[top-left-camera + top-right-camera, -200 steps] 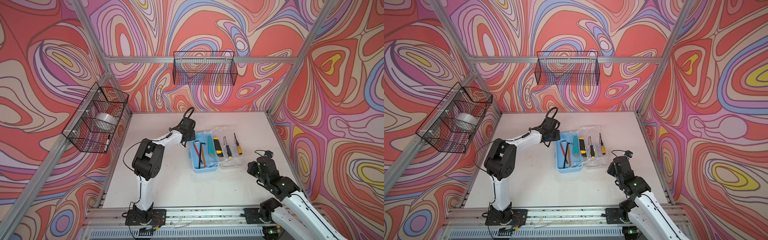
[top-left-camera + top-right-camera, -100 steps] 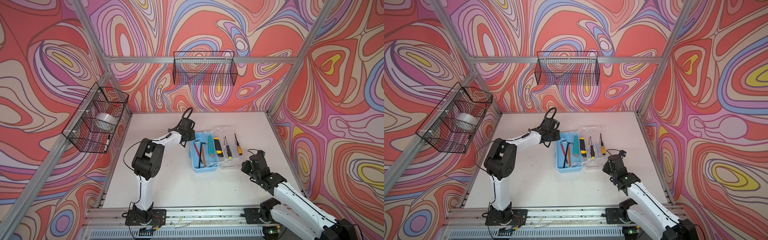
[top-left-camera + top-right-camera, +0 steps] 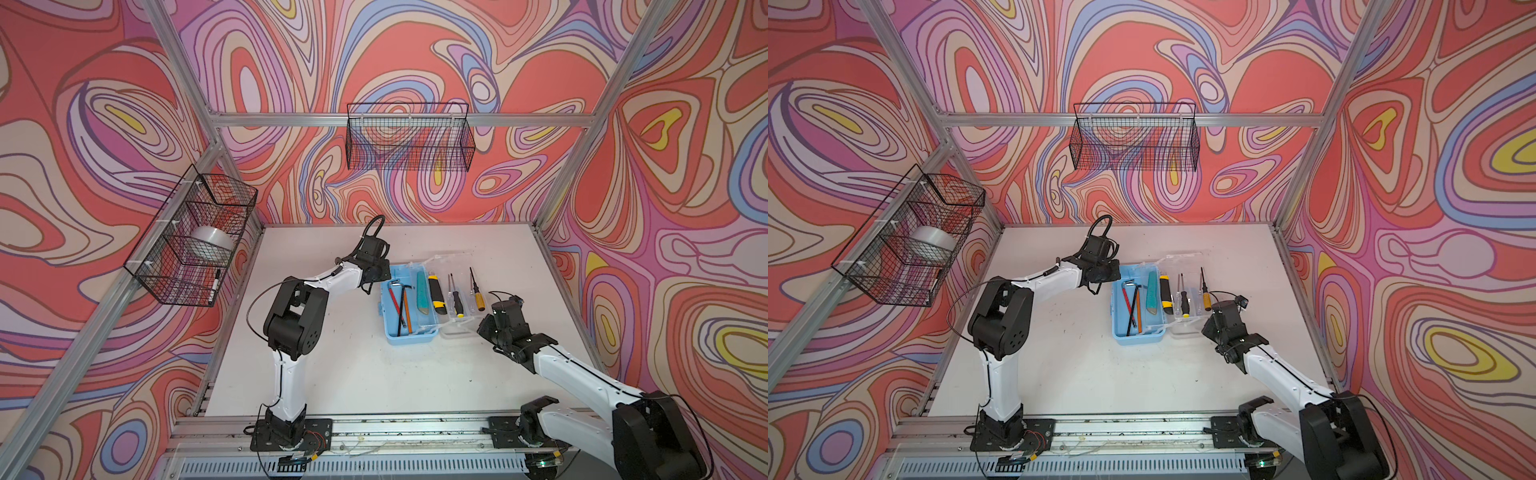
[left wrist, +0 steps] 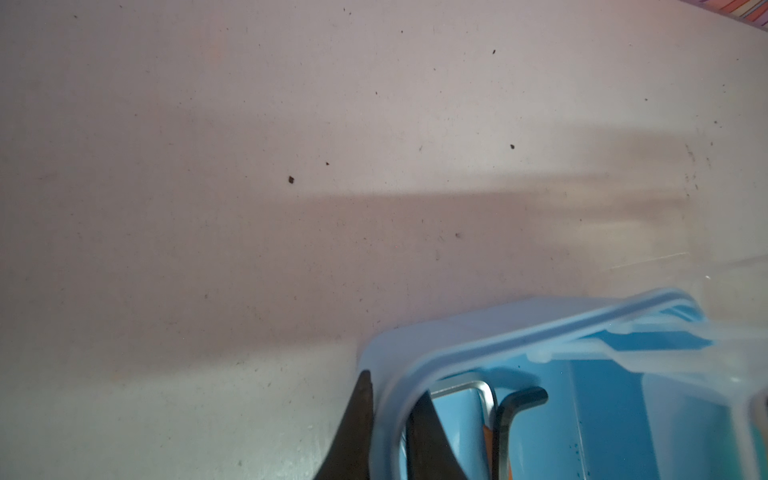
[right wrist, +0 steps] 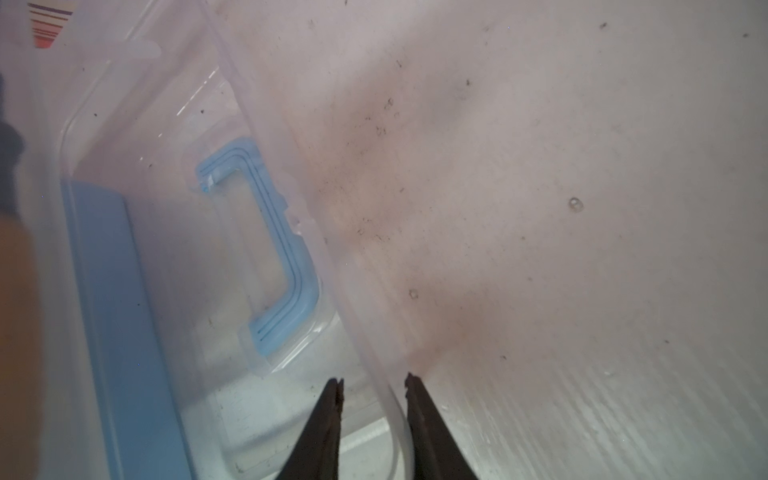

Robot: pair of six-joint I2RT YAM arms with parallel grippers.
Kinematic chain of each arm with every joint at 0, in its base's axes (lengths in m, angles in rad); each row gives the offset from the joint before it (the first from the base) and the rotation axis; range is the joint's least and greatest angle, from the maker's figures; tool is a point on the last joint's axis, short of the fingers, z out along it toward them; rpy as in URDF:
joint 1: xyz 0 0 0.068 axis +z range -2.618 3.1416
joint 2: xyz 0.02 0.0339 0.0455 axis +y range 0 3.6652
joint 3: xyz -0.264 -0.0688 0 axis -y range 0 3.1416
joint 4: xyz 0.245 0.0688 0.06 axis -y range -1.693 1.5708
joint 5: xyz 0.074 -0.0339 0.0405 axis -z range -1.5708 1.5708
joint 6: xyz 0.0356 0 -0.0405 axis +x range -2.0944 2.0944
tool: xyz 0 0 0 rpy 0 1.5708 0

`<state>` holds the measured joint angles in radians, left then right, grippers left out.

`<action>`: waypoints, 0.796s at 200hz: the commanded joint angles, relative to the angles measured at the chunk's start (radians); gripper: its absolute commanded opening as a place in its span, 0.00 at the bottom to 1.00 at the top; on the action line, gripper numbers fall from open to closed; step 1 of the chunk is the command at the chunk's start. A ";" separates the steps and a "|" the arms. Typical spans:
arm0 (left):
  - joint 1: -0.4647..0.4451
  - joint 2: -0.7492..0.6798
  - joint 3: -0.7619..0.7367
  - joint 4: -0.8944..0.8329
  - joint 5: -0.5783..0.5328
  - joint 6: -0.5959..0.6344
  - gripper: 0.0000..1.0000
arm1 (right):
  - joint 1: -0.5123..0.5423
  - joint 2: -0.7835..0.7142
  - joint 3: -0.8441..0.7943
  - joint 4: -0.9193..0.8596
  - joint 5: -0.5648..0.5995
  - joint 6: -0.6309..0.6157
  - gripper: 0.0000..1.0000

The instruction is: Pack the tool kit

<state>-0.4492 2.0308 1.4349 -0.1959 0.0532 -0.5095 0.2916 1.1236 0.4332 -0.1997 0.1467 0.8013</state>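
Observation:
The tool kit's light-blue box (image 3: 415, 337) lies open mid-table with hex keys (image 3: 400, 303) and a teal utility knife (image 3: 422, 293) inside. Its clear lid (image 3: 459, 329) lies flat to the right, carrying a yellow-black knife (image 3: 436, 296) and two screwdrivers (image 3: 455, 297). My left gripper (image 3: 383, 281) is shut on the box's far-left rim (image 4: 478, 336), one finger (image 4: 360, 419) outside and one inside. My right gripper (image 3: 479, 328) straddles the lid's near-right rim (image 5: 386, 399). Its jaws are narrowly apart: one fingertip (image 5: 415, 386) touches the rim, and a gap remains at the other. The blue handle (image 5: 286, 266) shows through the lid.
A black wire basket (image 3: 195, 241) on the left wall holds a white bowl (image 3: 212, 239) and a marker. Another wire basket (image 3: 409, 139) hangs on the back wall. Aluminium frame posts border the white table (image 3: 353, 374) at its edges.
My right arm has reached forward and left to the lid's near corner, and its jaws have narrowed around the rim. The left arm and the box have not moved.

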 commanded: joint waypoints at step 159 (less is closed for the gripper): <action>-0.104 0.020 0.033 -0.026 0.088 -0.061 0.00 | 0.145 -0.225 0.227 -0.200 0.124 -0.129 0.00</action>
<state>-0.4858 2.0308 1.4372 -0.1875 0.0479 -0.5514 0.3264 0.9306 0.5331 -0.4469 0.1936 0.7143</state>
